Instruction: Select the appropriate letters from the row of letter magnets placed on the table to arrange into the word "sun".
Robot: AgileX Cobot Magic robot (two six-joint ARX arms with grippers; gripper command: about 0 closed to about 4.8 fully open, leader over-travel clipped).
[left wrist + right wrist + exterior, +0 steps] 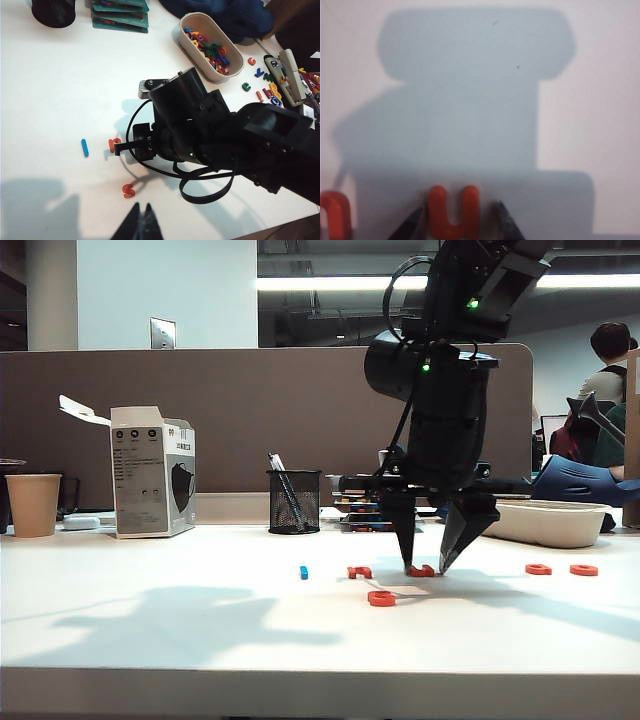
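Note:
On the white table [150,620] lie a blue magnet [303,571], an orange "n" [359,572], an orange "u" [422,570] and two more orange letters [538,568] in a row. An orange "s" [381,598] lies nearer the front edge. My right gripper [426,568] points down with its tips on the table either side of the "u" [453,212]. One finger [412,225] is against it; the other stands a small gap away. My left gripper [141,222] hovers shut and empty high above the table. It is outside the exterior view.
A paper cup [33,504], a white box [150,485] and a mesh pen holder [294,501] stand along the brown partition [250,400]. A beige tub [182,35] of coloured letters and several loose letters [260,80] lie behind my right arm, beside stacked cards [120,15].

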